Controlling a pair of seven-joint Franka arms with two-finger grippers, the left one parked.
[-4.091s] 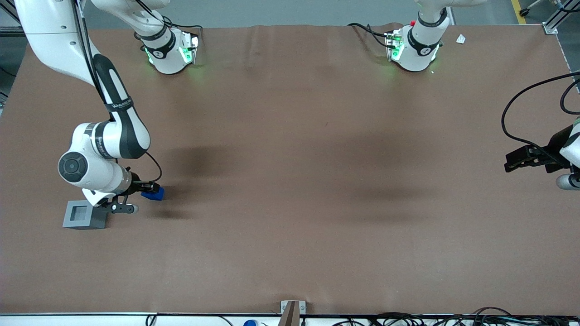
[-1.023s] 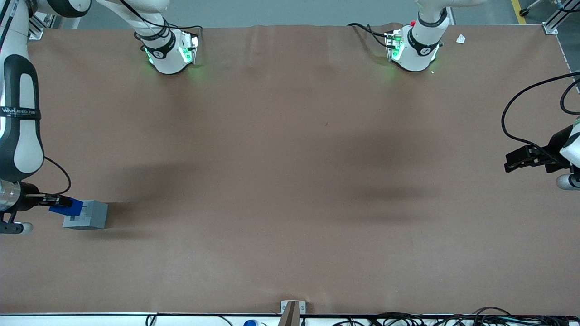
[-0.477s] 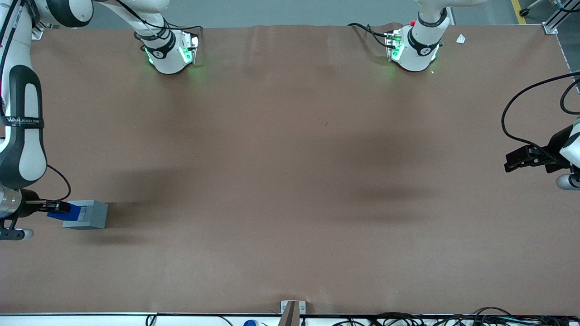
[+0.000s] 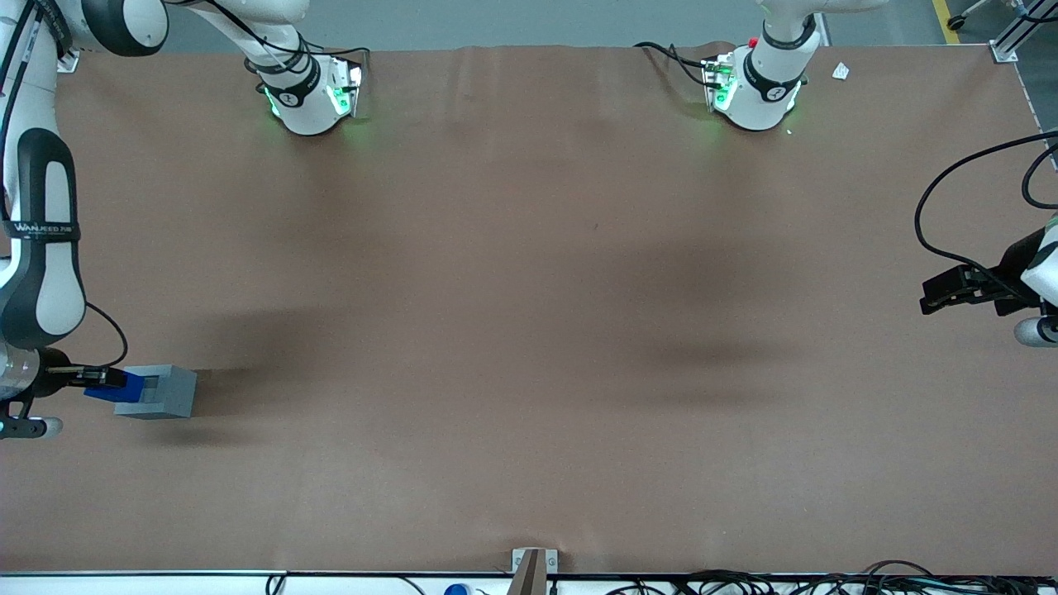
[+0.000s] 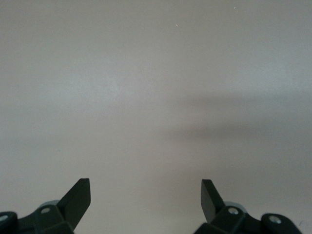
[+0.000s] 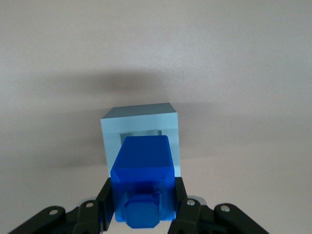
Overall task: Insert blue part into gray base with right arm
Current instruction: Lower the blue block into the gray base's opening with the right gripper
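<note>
The gray base (image 4: 163, 392) sits on the brown table toward the working arm's end, its square recess partly covered. The blue part (image 4: 111, 389) hangs at the base's edge, overlapping its top. My right gripper (image 4: 103, 380) is shut on the blue part, held well above the table by the right arm (image 4: 40, 248). In the right wrist view the blue part (image 6: 143, 178) is clamped between the black fingers (image 6: 105, 200), directly over the gray base (image 6: 141, 124), hiding most of the recess.
The brown table cover (image 4: 529, 330) spreads wide toward the parked arm's end. Two arm bases (image 4: 310, 95) stand along the edge farthest from the front camera. A small metal bracket (image 4: 533, 566) sits at the nearest edge.
Over four seconds my gripper carried the blue part from beside the base to over its recess. In the last second it shifted slightly, still held above the base.
</note>
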